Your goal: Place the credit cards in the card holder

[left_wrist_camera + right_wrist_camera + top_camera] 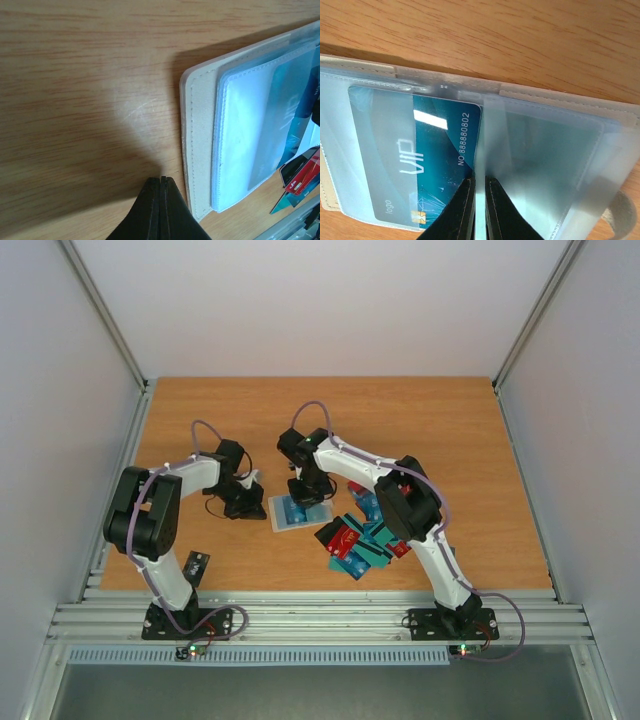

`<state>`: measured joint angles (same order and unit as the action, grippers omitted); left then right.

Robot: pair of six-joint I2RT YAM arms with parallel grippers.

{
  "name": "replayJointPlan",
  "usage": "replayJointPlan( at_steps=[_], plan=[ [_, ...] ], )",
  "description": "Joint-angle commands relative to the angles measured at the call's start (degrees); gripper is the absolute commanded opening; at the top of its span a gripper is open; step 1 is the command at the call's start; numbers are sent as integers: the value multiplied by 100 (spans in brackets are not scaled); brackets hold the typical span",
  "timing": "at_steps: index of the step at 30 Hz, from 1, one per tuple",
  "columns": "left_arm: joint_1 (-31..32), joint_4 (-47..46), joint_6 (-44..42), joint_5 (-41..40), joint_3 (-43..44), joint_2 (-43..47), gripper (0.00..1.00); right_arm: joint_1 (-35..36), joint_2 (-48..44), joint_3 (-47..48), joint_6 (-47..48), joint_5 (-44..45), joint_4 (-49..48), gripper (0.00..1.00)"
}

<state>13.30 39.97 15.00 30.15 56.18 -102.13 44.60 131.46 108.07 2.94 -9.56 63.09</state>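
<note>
Pinches clear plastic sleeve [545, 165] of open cream-beige rectangular card holder [197, 140] in right end effector [480, 184]; holds left end effector [161, 180] clenched empty beside it.

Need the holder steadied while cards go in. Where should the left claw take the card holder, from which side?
Take the card holder by its bare cream border, which juts past the clear sleeves. Come from the bare-wood side where the left claw sits shut. It lies flat and open, so that strip is likely the only free edge.
</note>
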Motion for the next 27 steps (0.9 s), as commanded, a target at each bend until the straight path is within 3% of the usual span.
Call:
replayJointPlan(
  at_steps=[1, 27],
  plan=[
    [51, -144, 29, -75, -81, -202, 0, 106, 199, 207, 31, -162, 72, 8],
    [51, -150, 29, -62, -90, -238, 0, 233, 470, 642, -21, -494, 107, 8]
  ],
)
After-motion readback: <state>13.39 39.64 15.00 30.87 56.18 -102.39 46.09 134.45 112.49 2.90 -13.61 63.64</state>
